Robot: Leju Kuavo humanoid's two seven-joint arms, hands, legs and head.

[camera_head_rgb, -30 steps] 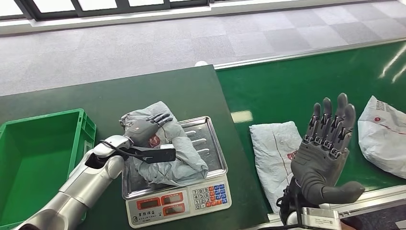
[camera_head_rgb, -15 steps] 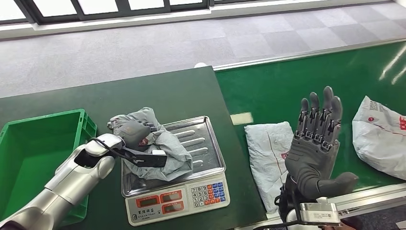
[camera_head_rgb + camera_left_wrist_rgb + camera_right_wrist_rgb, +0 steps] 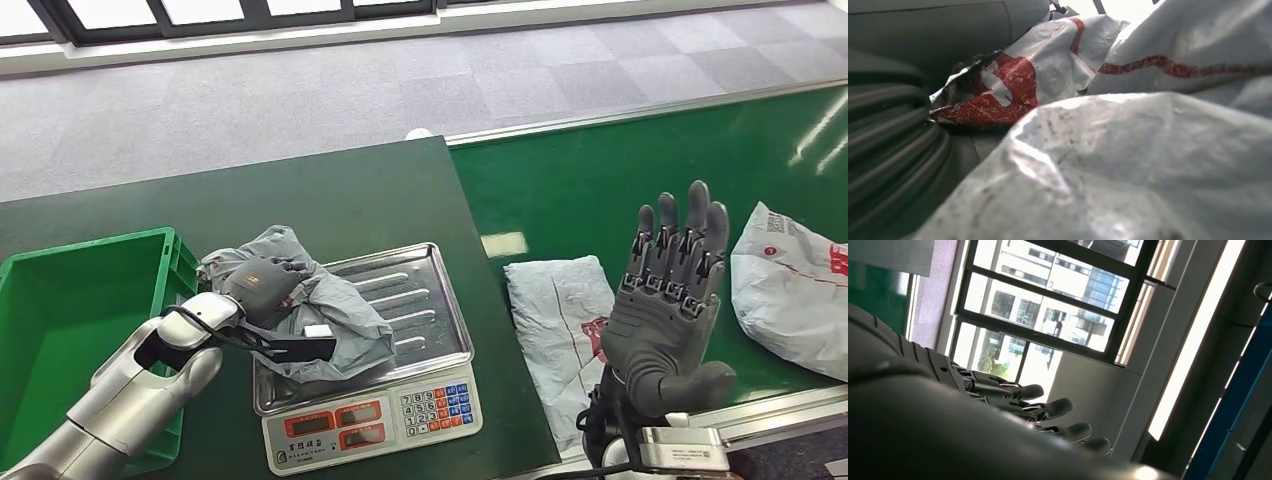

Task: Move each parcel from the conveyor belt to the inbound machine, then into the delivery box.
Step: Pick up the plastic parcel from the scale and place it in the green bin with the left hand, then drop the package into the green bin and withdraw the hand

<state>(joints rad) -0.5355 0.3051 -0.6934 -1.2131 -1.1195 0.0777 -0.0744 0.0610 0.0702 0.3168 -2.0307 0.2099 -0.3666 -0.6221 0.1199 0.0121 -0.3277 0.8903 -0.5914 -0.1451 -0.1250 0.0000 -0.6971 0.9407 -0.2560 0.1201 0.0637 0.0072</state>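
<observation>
A crumpled grey parcel with red print lies on the left half of the steel scale tray and hangs over its left edge. My left hand grips this parcel from above. Two more grey parcels lie on the green conveyor belt: a flat one near the scale and a bulkier one at the right edge. My right hand is raised above the belt's near edge, fingers spread, holding nothing.
The scale's keypad and displays face me at the table's front. A green delivery box stands left of the scale, beside my left forearm. Dark green tabletop extends behind the scale.
My left hand has dragged the parcel leftward across the tray toward the green box. The belt parcels have drifted slightly left. My right hand stays raised.
</observation>
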